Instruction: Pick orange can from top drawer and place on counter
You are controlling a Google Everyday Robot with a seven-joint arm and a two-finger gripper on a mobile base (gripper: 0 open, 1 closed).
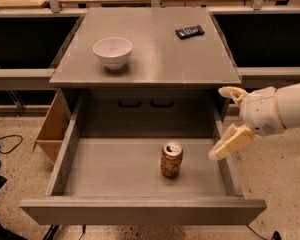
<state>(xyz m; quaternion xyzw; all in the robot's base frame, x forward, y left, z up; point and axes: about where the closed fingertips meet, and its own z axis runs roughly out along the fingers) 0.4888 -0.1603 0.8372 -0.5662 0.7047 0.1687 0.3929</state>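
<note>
The orange can (171,160) stands upright on the floor of the open top drawer (140,209), right of the middle, silver top up. The grey counter (155,49) lies above and behind the drawer. My gripper (223,124) comes in from the right, over the drawer's right wall and just under the counter's front right corner. Its two pale fingers are spread wide, one high (232,92) and one low (231,143), with nothing between them. It is to the right of the can and above it, not touching it.
A white bowl (112,51) stands on the counter's left part. A dark flat packet (189,31) lies at its back right. A light brown wooden box (52,129) stands on the floor left of the drawer. Tan tabletops run along the back. Cables lie at the far left.
</note>
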